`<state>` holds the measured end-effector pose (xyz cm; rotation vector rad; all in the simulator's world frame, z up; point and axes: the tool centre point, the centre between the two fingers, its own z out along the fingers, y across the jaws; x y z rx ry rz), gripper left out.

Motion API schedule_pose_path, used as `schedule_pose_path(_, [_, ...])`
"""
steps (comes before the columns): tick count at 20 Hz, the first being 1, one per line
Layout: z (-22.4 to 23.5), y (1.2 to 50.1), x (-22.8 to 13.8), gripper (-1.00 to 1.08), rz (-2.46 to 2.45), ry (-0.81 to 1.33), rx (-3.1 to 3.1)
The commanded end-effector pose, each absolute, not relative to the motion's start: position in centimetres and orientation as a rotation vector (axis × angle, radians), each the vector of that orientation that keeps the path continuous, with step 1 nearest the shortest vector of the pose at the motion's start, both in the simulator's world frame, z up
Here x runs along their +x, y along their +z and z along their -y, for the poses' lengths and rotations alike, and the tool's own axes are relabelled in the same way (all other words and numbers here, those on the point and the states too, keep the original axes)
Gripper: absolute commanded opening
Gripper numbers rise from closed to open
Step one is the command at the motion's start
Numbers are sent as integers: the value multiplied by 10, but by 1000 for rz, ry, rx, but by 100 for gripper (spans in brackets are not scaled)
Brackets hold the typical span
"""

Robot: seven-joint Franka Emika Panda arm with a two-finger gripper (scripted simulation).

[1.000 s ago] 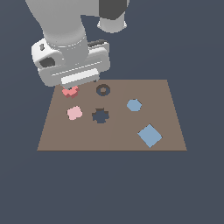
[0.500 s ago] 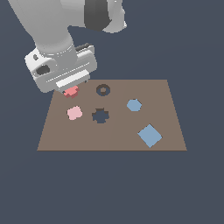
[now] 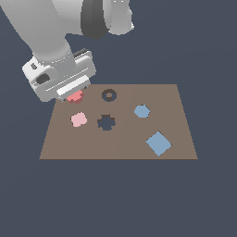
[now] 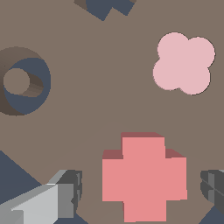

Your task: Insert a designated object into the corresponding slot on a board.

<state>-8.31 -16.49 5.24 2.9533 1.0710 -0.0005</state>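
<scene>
Two fingers (image 4: pixel 65 192) of the tool (image 4: pixel 142 190) stand apart on either side of the red block (image 4: pixel 144 177), with gaps showing, not clamped. That block sits on the board (image 3: pixel 120 143) near its far corner on the exterior view's left. The cross-shaped slot (image 3: pixel 106 122) lies unfilled, beside the pink lobed piece (image 3: pixel 78 119) and near the ring hole (image 3: pixel 109 95).

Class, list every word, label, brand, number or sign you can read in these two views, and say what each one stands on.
None: no readable text in either view.
Flat brown rectangular board: plain, no print.
Coral-red cross-shaped block, pale pink lobed piece, blue hexagon and blue square: unmarked.
Grey-white pincer and arm housing: no brand or number legible.
</scene>
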Motion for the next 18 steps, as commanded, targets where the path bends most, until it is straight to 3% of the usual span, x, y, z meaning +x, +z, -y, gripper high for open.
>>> schedule_pose_path(1, [167,51,-83,100,-1091,0,2946])
schedule_pose_path(16, [168,30,-83,100,-1098,0,2944])
schedule_pose_path(17, [168,30,-83,-100,-1098,0,2944])
schedule_pose_path(18, [168,30,-83,-100,-1098,0,2944])
